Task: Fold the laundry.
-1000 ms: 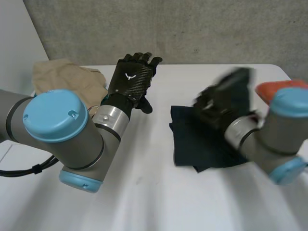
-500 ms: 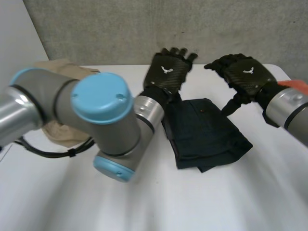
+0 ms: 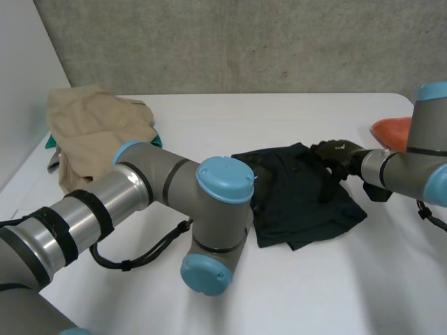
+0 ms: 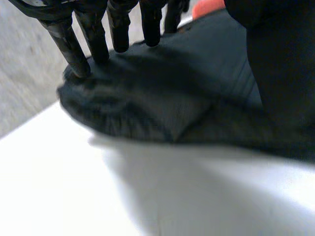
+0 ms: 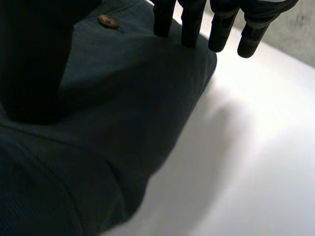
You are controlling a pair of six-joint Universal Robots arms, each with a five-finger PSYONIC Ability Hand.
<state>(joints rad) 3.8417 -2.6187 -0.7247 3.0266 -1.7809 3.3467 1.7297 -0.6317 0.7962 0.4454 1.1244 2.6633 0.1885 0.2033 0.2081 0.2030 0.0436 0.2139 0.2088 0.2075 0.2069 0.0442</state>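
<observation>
1. The garment point(image 3: 300, 199) is dark navy, folded into a thick, rough rectangle with rounded folds. A small brown button point(image 5: 104, 20) sits on its top layer.
2. It lies on the right half of the white table point(image 3: 314, 293), about midway between the near and far edges.
3. The left hand point(image 4: 118, 29) is on the side of the garment nearer the table's left edge. Its fingers are straight and spread, with the tips pressing the cloth just inside a rounded fold (the thumb hangs over the cloth beside them and pinches nothing that I can see).
4. The right hand point(image 3: 336, 155) rests on the garment's far right corner. Its fingers are straight and apart, with the tips touching the cloth close to its edge.
5. The cloth is matte, soft and finely ribbed, and bulges where its layers double over. The hands are hard and black with rod-like fingers, and the table is smooth.
6. A crumpled beige cloth point(image 3: 94, 118) lies at the far left corner, and an orange-red thing point(image 3: 391, 129) lies at the right edge.
</observation>
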